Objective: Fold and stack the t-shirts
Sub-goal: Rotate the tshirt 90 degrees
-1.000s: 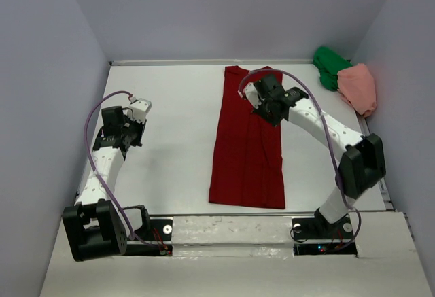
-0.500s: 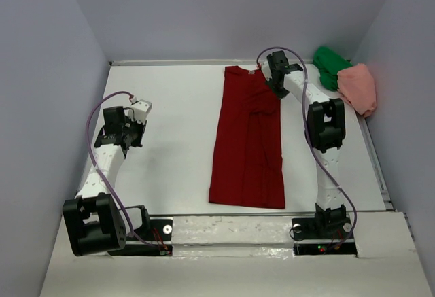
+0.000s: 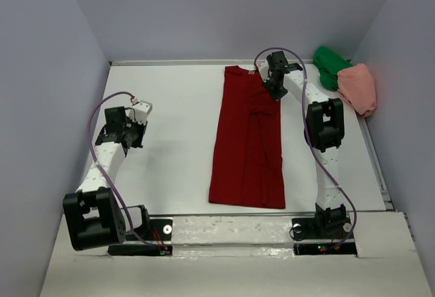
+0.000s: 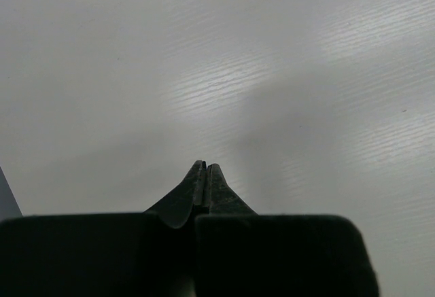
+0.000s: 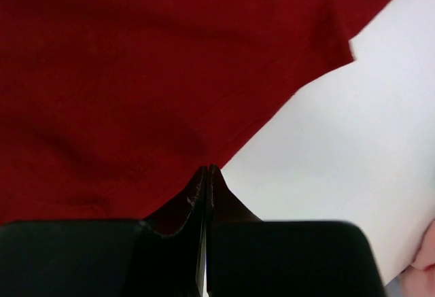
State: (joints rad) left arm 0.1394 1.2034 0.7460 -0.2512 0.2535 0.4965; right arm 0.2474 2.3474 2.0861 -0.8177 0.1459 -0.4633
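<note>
**1 of 3 t-shirts partly folded, 0 stacked, both grippers closed.**

The dark red soft fabric t-shirt (image 3: 248, 144) is lying mid-table as a long narrow strip with its sides folded in, so I'm judging the crosswise folds are left to do. The bright green crumpled t-shirt (image 3: 329, 66) and the salmon pink crumpled t-shirt (image 3: 358, 88) are sitting bunched and touching at the far right corner, both needing folding. The right gripper (image 3: 274, 88) is sitting at the red shirt's far right edge, jaws pressed together. The left gripper (image 3: 129, 134) is hanging over the bare white table (image 3: 170, 107), well apart from all 3 shirts, jaws together on nothing. The top view is giving the whole layout. Only the right wrist view is showing the tips right at the red hem, and I cannot tell whether any cloth is pinched.
</note>
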